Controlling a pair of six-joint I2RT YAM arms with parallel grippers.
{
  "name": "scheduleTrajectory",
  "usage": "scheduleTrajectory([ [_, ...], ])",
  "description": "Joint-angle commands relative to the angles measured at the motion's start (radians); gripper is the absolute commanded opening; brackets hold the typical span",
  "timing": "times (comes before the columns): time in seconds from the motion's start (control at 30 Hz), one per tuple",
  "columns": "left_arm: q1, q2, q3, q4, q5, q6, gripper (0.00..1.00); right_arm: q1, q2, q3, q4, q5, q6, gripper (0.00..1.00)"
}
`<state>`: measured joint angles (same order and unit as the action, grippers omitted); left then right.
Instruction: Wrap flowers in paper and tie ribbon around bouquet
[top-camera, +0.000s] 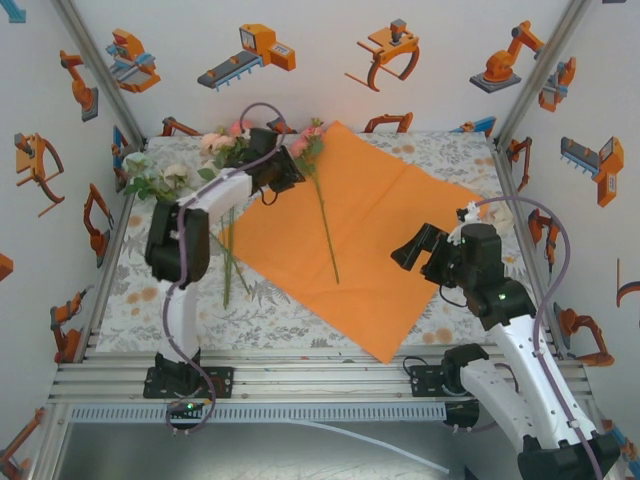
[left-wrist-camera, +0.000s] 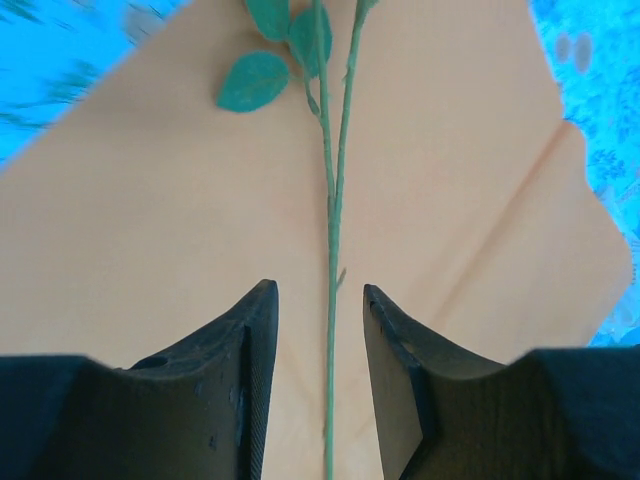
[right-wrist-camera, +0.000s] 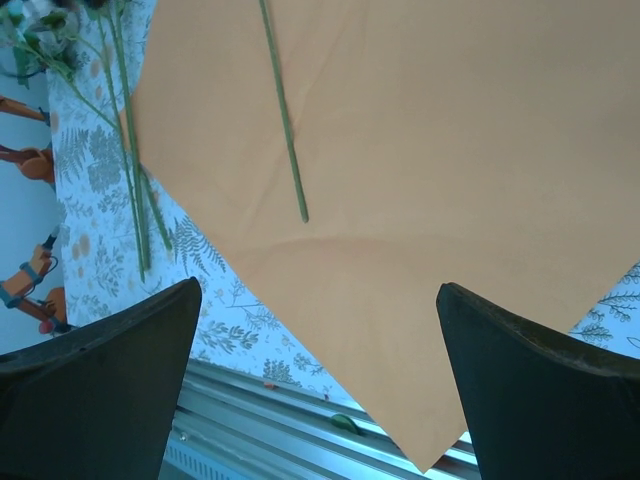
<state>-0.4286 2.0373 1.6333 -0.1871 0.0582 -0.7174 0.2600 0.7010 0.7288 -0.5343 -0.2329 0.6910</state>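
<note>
**A:** How much room is there?

**B:** Walls (top-camera: 330, 100) close the table (top-camera: 130, 305) at 9, 12 and 3 o'clock, and a metal rail (top-camera: 300, 375) runs along 6. The paper (top-camera: 380, 240) lies flat as a diamond across the middle, and its 6 o'clock corner reaches onto the rail. Bare table shows at 7 and 4 o'clock.

**A:** And the flowers?

**B:** One rose (top-camera: 324, 215) lies on the paper's 10 o'clock part, bloom toward 12. The other flowers (top-camera: 228, 255) lie off the paper at 9 o'clock.

**A:** The grippers?

**B:** The left gripper (top-camera: 288, 175) has its jaws apart. In its wrist view the rose's stem (left-wrist-camera: 330, 250) runs between the fingers and touches neither. The right gripper (top-camera: 415, 245) is spread wide above the paper's 3 o'clock side, well apart from the rose.
</note>
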Motion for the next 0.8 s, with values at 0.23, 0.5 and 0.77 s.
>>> scheduleTrajectory([
  [0.23,0.106,-0.329,-0.207,-0.303,-0.446,0.445,0.38,0.162,0.053,0.008,0.226,-0.071,0.075,0.88],
  [0.5,0.232,-0.135,-0.13,-0.311,-0.298,0.425,0.38,0.407,0.217,0.086,0.313,0.057,0.084,0.88],
  [0.77,0.269,0.023,-0.042,-0.342,-0.254,0.442,0.38,0.44,0.27,0.099,0.321,0.069,0.1,0.88],
])
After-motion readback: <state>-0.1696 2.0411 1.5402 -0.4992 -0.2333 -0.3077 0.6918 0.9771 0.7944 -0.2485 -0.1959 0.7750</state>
